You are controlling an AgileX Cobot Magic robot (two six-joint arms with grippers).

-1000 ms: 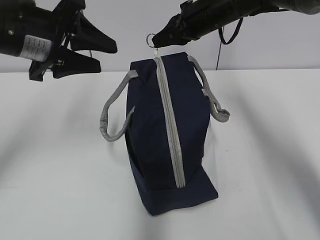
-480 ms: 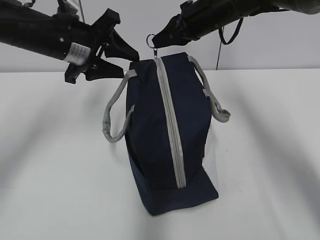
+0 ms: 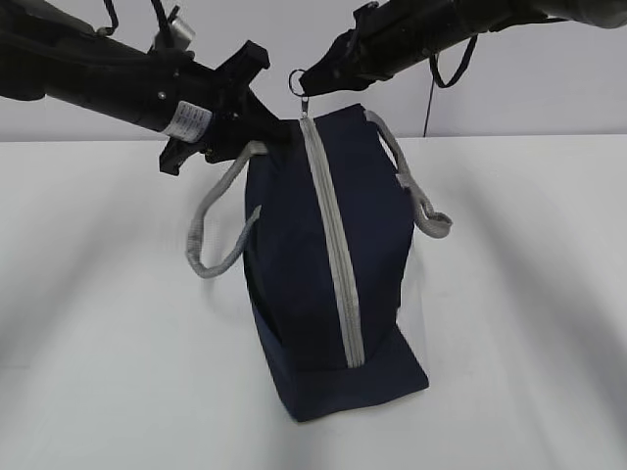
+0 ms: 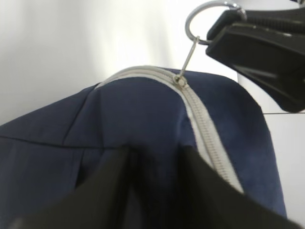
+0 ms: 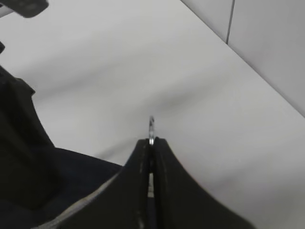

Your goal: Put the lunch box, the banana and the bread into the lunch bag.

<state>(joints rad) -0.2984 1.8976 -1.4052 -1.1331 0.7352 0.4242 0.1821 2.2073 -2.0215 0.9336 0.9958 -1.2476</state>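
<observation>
1. The lunch bag (image 3: 328,264) stands zipped on the white table (image 3: 108,323), zipper strip (image 3: 333,255) running from top edge toward the camera.
2. Right gripper (image 3: 306,81) pinches the ring pull (image 4: 207,19) at the far end.
3. Left gripper (image 4: 155,155) straddles the bag's top fabric, spread.

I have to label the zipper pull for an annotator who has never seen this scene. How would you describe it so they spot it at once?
Find the navy lunch bag standing on the white table, and follow its grey zipper strip up to the top end. There a small metal ring pull sticks up, pinched by the right gripper; it is the only shiny metal part.
</observation>
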